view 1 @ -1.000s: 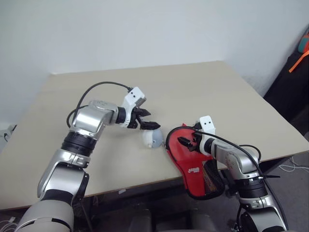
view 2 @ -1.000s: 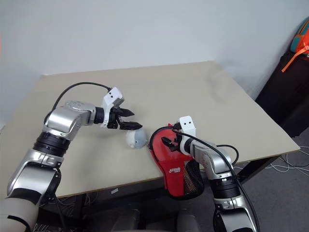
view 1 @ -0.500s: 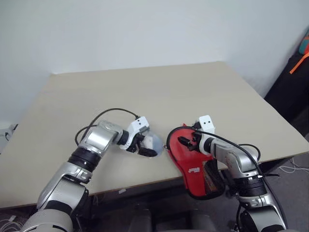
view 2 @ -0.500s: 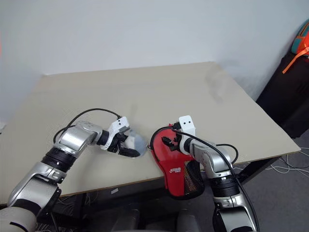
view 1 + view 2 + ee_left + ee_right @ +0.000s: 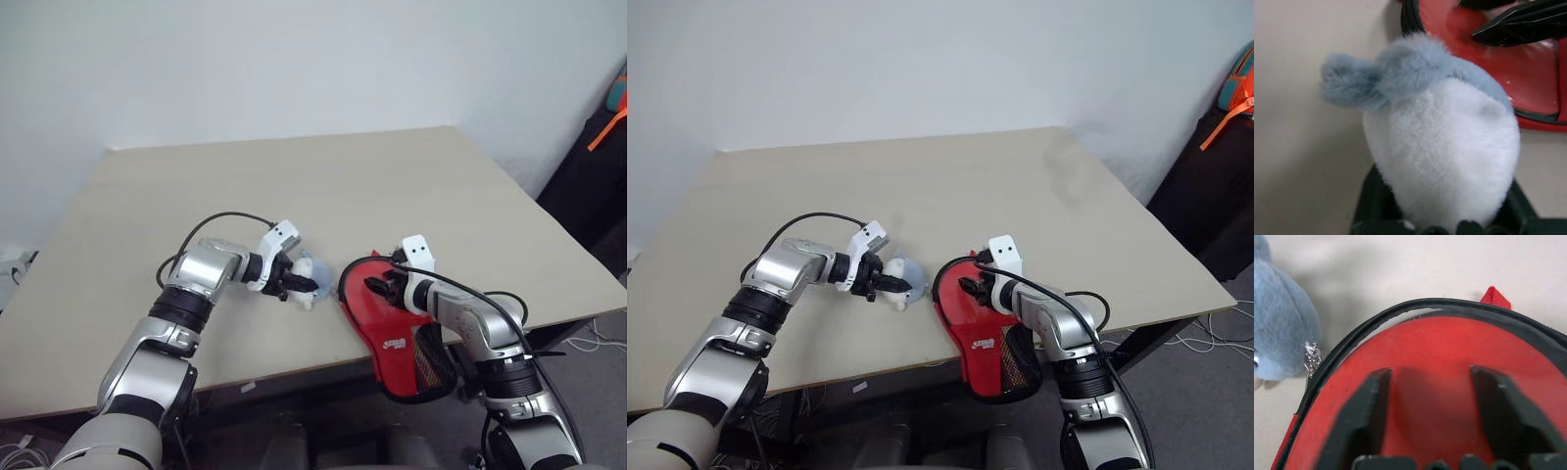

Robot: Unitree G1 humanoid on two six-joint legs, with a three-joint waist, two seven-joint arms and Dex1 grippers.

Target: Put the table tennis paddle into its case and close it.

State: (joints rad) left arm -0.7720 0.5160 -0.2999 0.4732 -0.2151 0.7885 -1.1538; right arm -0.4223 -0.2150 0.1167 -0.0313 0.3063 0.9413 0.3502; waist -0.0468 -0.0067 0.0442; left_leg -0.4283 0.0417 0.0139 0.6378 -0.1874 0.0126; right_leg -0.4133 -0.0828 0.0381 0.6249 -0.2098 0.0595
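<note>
Left gripper (image 5: 297,286): we see it clamped on a plush toy (image 5: 308,287)
Right gripper (image 5: 377,290): fingers apart over the paddle (image 5: 377,318); paddle in case (image 5: 416,367)

We read this as a bare test room or lab corner. A plain beige counter (image 5: 392,166) stands against an unadorned white wall (image 5: 294,69). Loose white cables (image 5: 1215,338) trail on the grey floor (image 5: 1215,411). Dark bags with an orange strap (image 5: 604,125) are stacked at the right.
</note>
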